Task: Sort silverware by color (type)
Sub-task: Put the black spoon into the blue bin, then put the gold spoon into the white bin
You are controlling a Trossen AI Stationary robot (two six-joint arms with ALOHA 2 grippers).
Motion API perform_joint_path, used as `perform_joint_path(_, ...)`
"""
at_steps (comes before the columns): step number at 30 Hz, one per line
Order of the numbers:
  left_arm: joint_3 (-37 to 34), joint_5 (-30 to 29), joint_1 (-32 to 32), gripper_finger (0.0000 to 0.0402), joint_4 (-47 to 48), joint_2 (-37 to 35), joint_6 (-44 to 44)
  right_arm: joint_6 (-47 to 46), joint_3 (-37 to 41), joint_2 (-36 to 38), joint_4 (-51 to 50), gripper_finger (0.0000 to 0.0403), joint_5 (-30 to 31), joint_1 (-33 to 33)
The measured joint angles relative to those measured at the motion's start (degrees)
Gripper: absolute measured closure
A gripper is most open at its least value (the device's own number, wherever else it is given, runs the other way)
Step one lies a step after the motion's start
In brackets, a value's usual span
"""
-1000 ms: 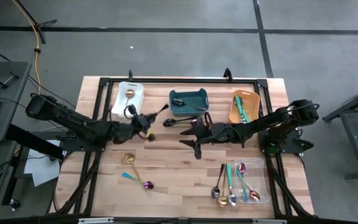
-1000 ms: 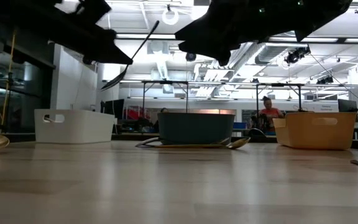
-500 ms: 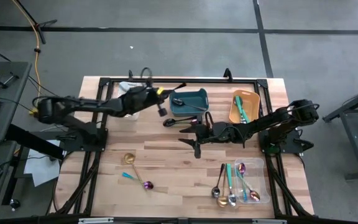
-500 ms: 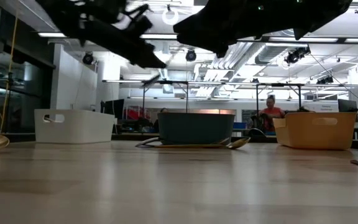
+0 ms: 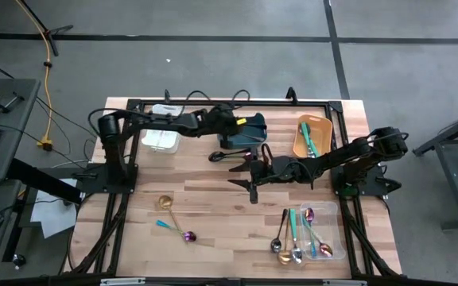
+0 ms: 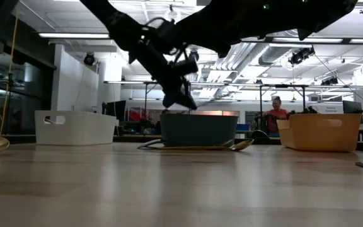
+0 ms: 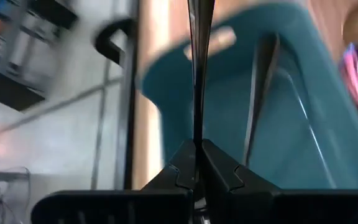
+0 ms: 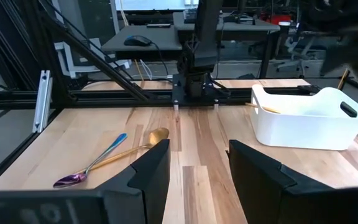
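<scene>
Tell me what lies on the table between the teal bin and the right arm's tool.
In the high view, a black spoon lies on the wood between the teal bin and the right tool, just in front of the bin. A gold utensil and a purple-ended one lie there too.

I saw pale wood planks on the table [image 5: 213,199], framed in black. The bins read white [image 5: 163,137], dark teal [image 5: 254,125], orange [image 5: 306,135] and clear [image 5: 334,230]. My left gripper [image 7: 196,163] was black and pinched a thin black utensil [image 7: 197,68]. Loose on the wood lay a gold spoon [image 5: 165,203] and a teal-handled spoon with an iridescent purple bowl [image 5: 175,230]. The clear bin mixed silver, gold, teal and purple pieces.
</scene>
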State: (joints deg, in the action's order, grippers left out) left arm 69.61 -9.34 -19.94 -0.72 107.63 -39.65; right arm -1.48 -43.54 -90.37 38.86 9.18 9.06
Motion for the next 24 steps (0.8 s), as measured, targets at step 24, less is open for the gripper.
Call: perform_joint_path(24, 1.85, -6.77, 0.47, 0.0327, 8.47, 2.35, -5.93, -1.51, 0.00, 0.00, -0.06, 0.0244, -0.82, -0.02)
